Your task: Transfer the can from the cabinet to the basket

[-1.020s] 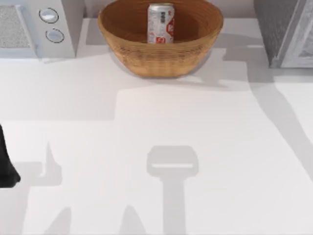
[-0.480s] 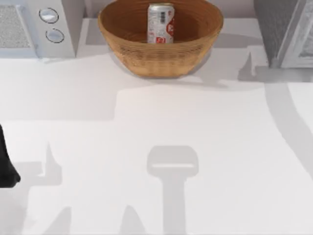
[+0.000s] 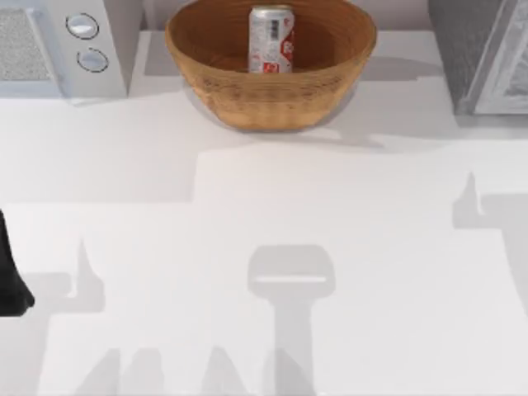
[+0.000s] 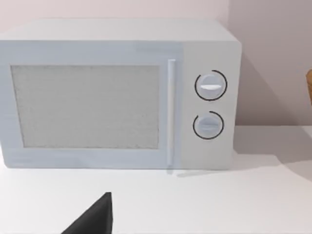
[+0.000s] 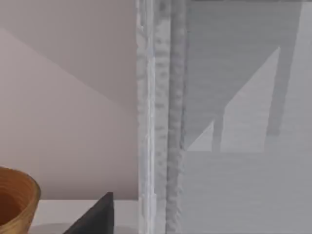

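The can [image 3: 271,39] stands upright inside the basket [image 3: 271,97], well apart from my left arm [image 3: 11,280]; my grippers' state is unclear.

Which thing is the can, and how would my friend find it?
Look at the far edge of the white table, between the white appliance with two round knobs and the grey cabinet. There sits a big brown wicker basket. Standing upright inside it is the can, small, shiny silver with a red and white label.
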You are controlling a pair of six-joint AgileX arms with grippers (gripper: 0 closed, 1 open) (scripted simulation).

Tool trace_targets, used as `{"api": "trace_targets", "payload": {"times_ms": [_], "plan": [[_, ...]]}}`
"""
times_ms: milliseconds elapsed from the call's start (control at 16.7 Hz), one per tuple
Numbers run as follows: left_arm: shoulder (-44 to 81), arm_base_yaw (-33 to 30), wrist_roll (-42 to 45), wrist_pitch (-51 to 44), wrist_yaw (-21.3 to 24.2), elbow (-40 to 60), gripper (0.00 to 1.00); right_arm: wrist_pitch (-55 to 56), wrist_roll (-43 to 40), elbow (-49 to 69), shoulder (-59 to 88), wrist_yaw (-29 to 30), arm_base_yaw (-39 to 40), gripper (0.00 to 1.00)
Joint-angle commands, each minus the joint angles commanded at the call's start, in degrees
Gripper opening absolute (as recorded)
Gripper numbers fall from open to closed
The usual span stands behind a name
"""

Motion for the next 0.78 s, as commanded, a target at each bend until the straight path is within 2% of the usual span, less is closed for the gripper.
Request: {"api": "trace_targets", "payload": {"times_ms": [420,600,780], "plan": [[0.00,0.00,0.00,0.00,0.00,0.00,1.00,7.16,-0.11,-31.93,-25.20,-7.13,-6.32,1.00],[0.00,0.00,0.00,0.00,0.00,0.00,1.00,8.87,-0.14,-38.81,-31.03,-8.80,-7.72,1.00],[0.00,0.00,0.00,0.00,0.00,0.00,1.00,9.27,-0.15,-40.34,-32.41,-9.19,-8.04,1.00]]}}
